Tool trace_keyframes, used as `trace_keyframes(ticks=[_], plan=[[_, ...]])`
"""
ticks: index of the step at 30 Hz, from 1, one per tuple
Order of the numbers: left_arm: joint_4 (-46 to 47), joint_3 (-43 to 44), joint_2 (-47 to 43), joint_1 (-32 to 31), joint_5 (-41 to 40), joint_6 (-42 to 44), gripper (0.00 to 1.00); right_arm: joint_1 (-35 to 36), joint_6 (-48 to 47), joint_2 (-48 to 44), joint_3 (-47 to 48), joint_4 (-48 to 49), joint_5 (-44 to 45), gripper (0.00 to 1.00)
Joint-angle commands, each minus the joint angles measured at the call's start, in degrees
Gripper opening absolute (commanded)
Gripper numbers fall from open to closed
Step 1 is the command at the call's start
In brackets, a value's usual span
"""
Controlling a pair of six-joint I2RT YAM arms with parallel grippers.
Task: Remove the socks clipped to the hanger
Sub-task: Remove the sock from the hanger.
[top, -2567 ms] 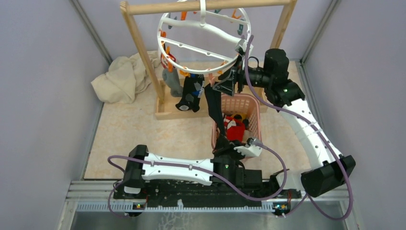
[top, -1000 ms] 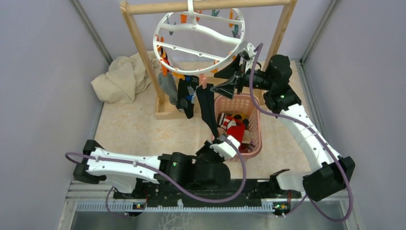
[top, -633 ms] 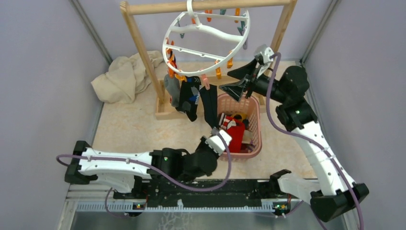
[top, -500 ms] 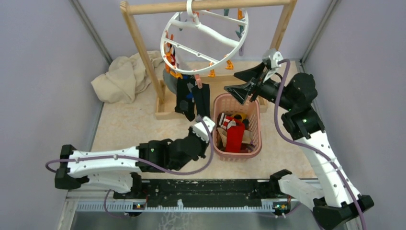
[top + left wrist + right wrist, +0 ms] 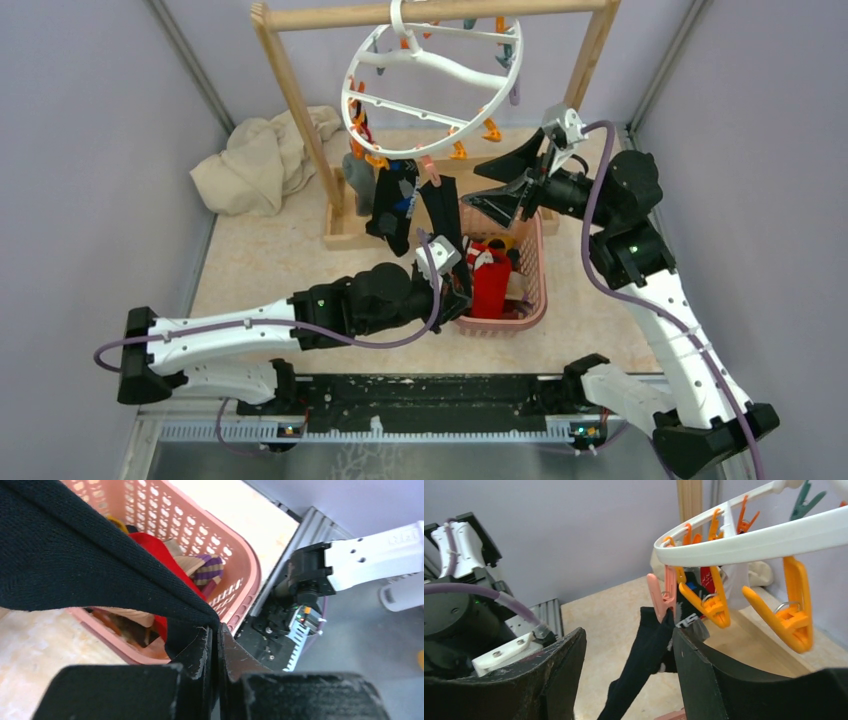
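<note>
The white ring hanger (image 5: 430, 95) hangs tilted from the wooden rack, with orange clips (image 5: 709, 605) round its rim (image 5: 749, 540). A pink clip (image 5: 664, 597) holds a long black sock (image 5: 440, 215) by its top. My left gripper (image 5: 455, 278) is shut on that sock's lower end (image 5: 75, 555), at the near left rim of the basket. A black sock with blue marks (image 5: 392, 205) and a grey sock (image 5: 358, 180) also hang clipped. My right gripper (image 5: 503, 182) stands open just right of the ring, nothing between its fingers (image 5: 629, 632).
A pink lattice basket (image 5: 530, 300) below the ring holds a red sock (image 5: 490, 280) and others (image 5: 200, 565). The wooden rack (image 5: 300, 110) stands behind it. A beige cloth (image 5: 255, 165) lies crumpled at the back left. Pale lavender walls close in on both sides.
My left gripper, still shut on the black sock, swung left and then back right to the basket's rim. The right gripper drew back from the ring, which has swung and tilted.
</note>
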Motion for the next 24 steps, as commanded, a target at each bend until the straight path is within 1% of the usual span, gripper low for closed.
trace_keyframes(ticks=[1, 5, 9, 14, 19, 24], plan=[[6.1, -4.3, -1.8, 2.5, 12.2, -3.1, 0.07, 0.3, 4.3, 1.7, 3.8, 5.7, -6.5, 0.64], [13.4, -9.6, -4.6, 7.7, 21.5, -6.5, 0.07, 0.4, 5.7, 2.2, 4.3, 7.7, -7.2, 0.64], [18.6, -13.3, -4.6, 12.1, 28.8, -9.6, 0.07, 0.8, 5.1, 3.7, 5.5, 6.4, -6.7, 0.64], [21.7, -14.5, -3.6, 14.7, 34.0, -11.3, 0.07, 1.6, 4.2, 5.6, 6.1, 6.1, -6.5, 0.64], [22.5, -14.7, -4.3, 17.3, 39.5, -12.7, 0.07, 2.0, -0.1, 8.7, 6.9, 3.1, -4.6, 0.63], [24.6, -16.2, -5.1, 20.2, 45.3, -15.5, 0.08, 2.2, -0.6, 11.8, 7.3, 4.9, -5.0, 0.62]])
